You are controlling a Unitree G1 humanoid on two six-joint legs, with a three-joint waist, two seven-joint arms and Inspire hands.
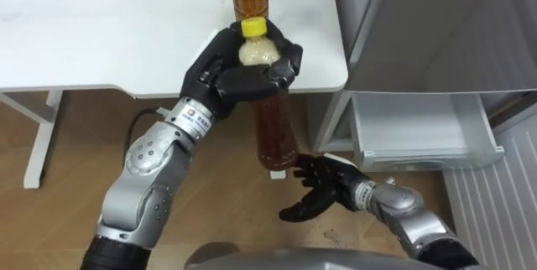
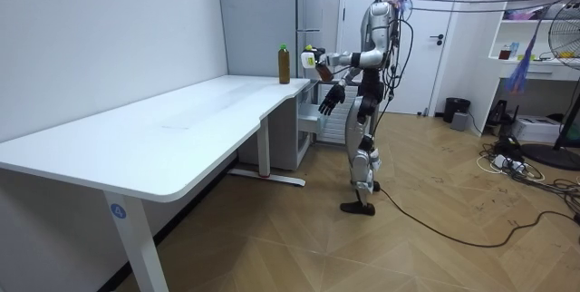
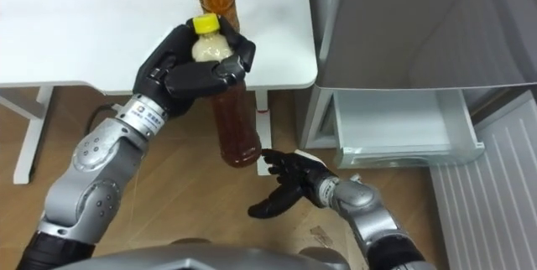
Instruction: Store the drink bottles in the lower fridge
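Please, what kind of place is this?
Probably an office or lab rather than a home kitchen: a long white desk stands on a parquet floor, a grey fridge beside it has its lower drawer open, and there are wall shelves behind.

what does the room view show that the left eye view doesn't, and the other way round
Room view: the robot standing at the far end of the long white table, the green cap on the standing bottle, and a door and shelves behind.

Left eye view: the left robot hand curled round the yellow-capped bottle of brown drink, the right robot hand open by its base, and the inside of the open fridge drawer.

Both: the held bottle, the standing bottle and the table.
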